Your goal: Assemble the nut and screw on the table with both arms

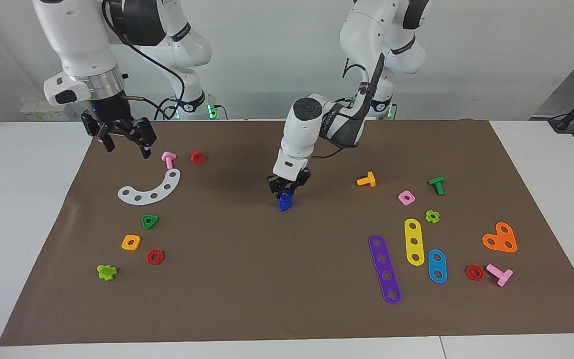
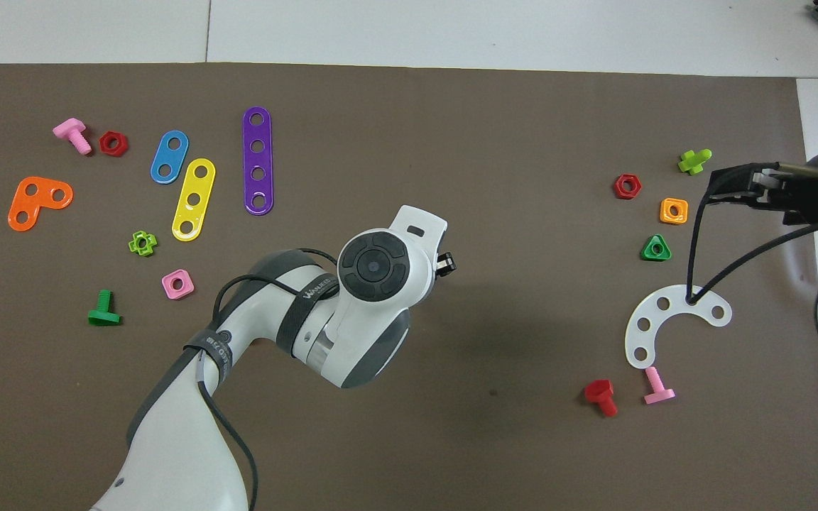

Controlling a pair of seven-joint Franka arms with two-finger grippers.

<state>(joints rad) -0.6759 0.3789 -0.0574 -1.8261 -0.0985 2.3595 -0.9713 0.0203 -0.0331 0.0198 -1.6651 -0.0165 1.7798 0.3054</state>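
the right gripper hung with its black fingers spread apart, holding nothing, over the brown mat near a glossy pink t-shaped screw and a flat white curved strip pierced with round holes. at the middle of the mat, the left gripper pointed down with its fingers pinching a small dark-blue plastic piece, which stuck out just below the fingertips, right at the mat's matte surface; whether it was the screw, the nut or both joined could not be told. a smooth purple strip lay toward the left arm's end.
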